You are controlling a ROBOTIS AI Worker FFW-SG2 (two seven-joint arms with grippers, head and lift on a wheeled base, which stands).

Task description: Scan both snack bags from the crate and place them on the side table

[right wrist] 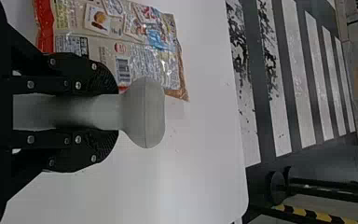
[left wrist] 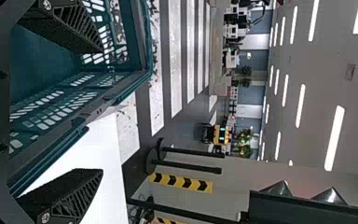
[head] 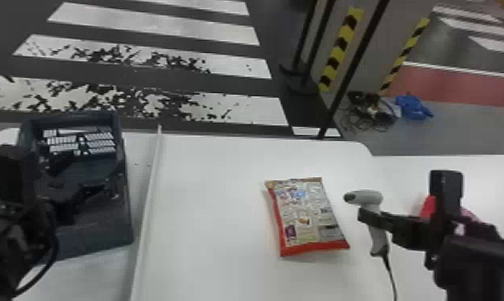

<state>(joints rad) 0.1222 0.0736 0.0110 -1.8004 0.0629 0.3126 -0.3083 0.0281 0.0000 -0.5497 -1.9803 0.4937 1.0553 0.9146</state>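
My lane over the white tabletop (head: 206, 200)
I have room between the dark-teal plastic crate (head: 104, 228) and the red-edged snack bag (head: 309, 216); right of the bag, my right gripper holds the grey pistol-shaped scanner (head: 369, 197), its black cord (head: 391, 276) hanging.

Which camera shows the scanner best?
The head view: the scanner shows almost whole, from nose to handle, plus its cord. The right wrist view shows its rounded end up close, in the right gripper.

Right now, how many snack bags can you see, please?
1 snack bag clearly, on the table left of the scanner; something red, partly hidden behind the right arm, may be another.
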